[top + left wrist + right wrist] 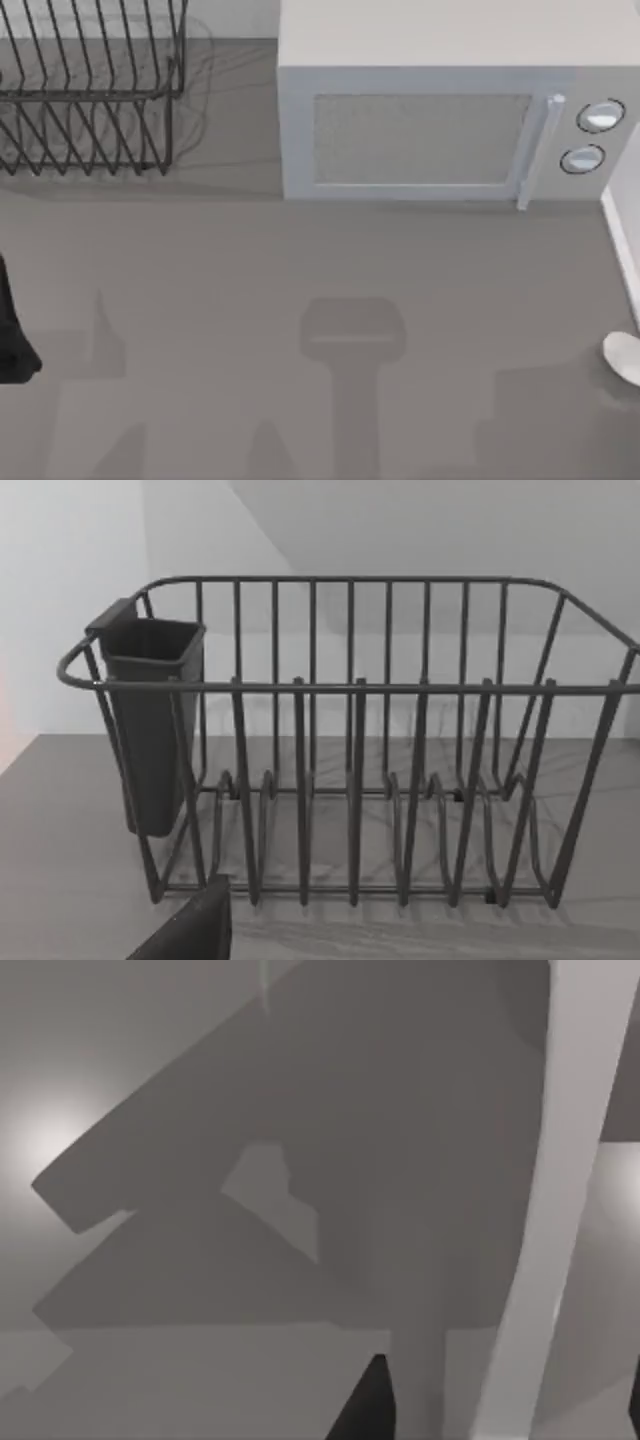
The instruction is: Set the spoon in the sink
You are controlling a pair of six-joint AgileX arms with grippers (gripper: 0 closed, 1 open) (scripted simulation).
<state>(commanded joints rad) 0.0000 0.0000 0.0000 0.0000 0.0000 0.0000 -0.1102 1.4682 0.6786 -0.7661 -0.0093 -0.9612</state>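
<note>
Approach stage: spoon (624,357) lies ungrasped, well below the microwave (450,110) knobs. Left arm (12,330) parked; finger state of either gripper indeterminable. Next: reach spoon.

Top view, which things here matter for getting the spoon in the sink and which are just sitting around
Part of the job:
- spoon, off-white, at the table's right edge
- pale rim at the right edge, possibly the sink

Just there:
- microwave
- two knobs
- dish rack
- dark cutlery cup

The rack (90,90) stands at the desk's (300,280) far left, the microwave (440,110) to its right, and the spoon (624,357) at the right edge.
</note>
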